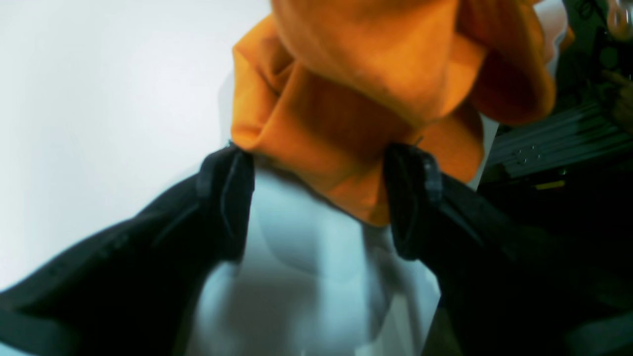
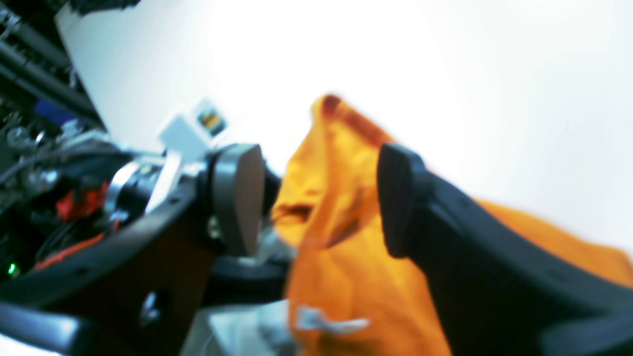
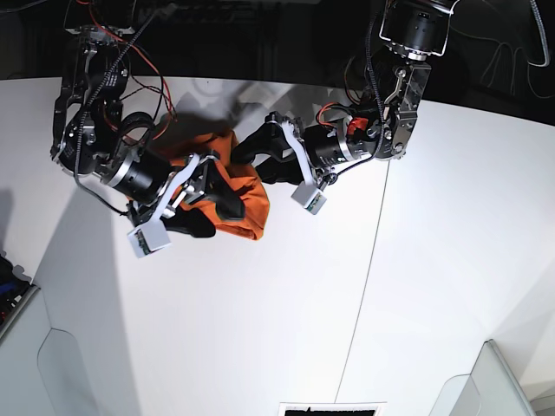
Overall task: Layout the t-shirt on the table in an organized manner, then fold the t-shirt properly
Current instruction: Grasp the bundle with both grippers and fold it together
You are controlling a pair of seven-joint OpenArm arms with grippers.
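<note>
The white bench (image 3: 286, 329) fills most of the base view, with a thin dark seam running across it toward the far edge. Two dark arms reach in from the far side and meet over the bench's far left part. There the orange shirt (image 3: 238, 195) lies bunched in a crumpled heap between them, not spread out.

The right end effector (image 2: 316, 198) stands with its jaws apart. Shirt fabric hangs in the gap between the two pads; whether it touches either one is not clear in the blurred picture. A small white label (image 2: 329, 324) shows on the cloth near the bottom of the right wrist view.

The left end effector (image 1: 319, 198) is also spread wide, holding nothing. A fold of the shirt (image 1: 376, 99) lies just ahead of its tips, a point of cloth dipping into the gap by one finger.
</note>
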